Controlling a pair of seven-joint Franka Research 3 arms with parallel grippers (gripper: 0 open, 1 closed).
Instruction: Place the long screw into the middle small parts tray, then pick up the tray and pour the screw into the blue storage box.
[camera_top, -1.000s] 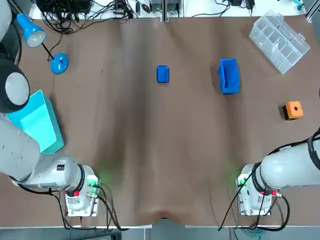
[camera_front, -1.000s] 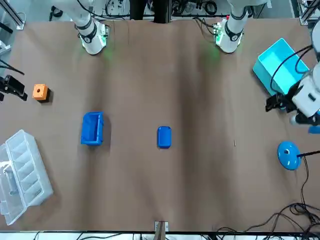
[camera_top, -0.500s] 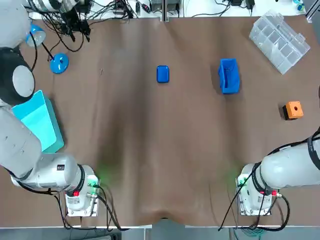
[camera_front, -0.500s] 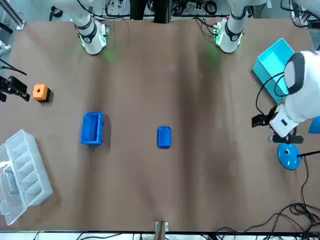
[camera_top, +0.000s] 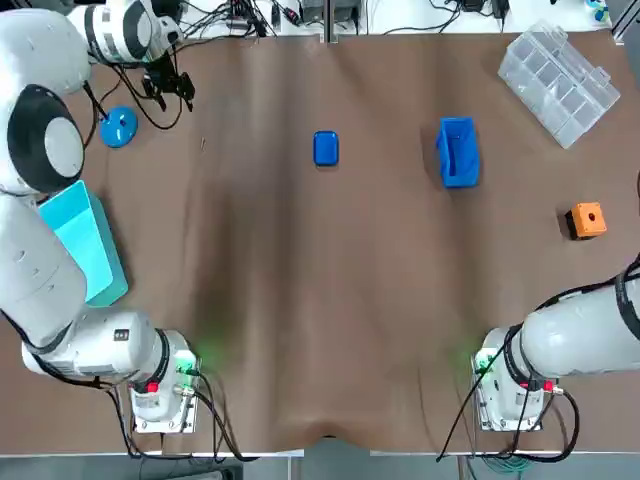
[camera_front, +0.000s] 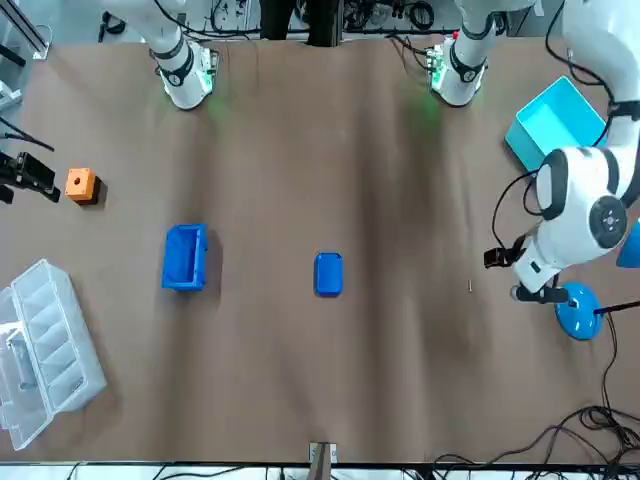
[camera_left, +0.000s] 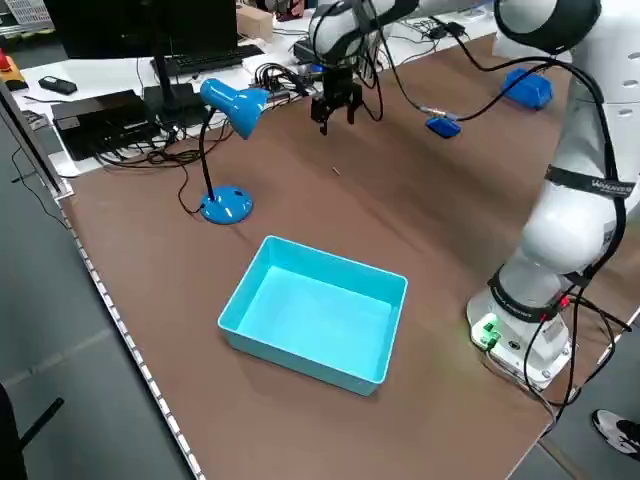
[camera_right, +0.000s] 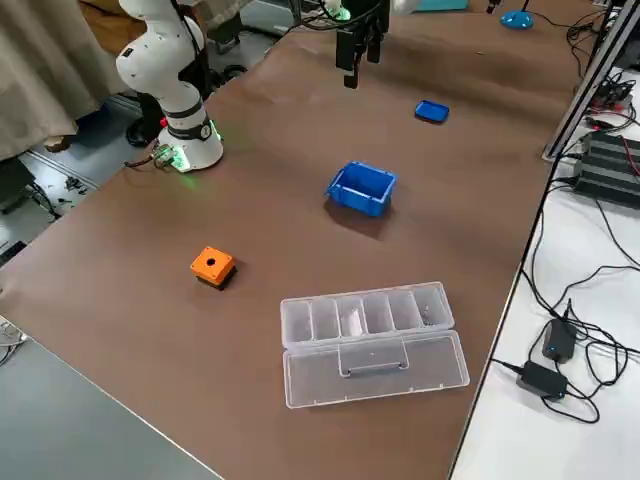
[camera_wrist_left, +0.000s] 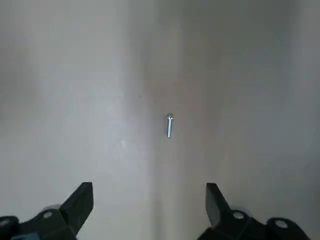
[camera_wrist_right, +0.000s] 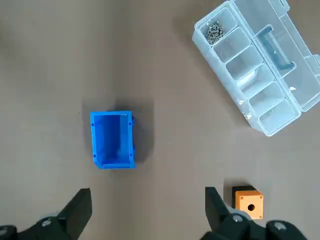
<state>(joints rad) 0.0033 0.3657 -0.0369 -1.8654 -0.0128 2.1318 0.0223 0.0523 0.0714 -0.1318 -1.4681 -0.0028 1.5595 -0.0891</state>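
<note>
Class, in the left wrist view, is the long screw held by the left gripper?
No, the long screw lies on the table, apart from the open left gripper.

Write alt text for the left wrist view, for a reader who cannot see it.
A long screw lies flat on the bare brown table, untouched. It is just beyond the left tool, roughly in line with the gap between its two fingers, which stand wide open and hold nothing.
</note>
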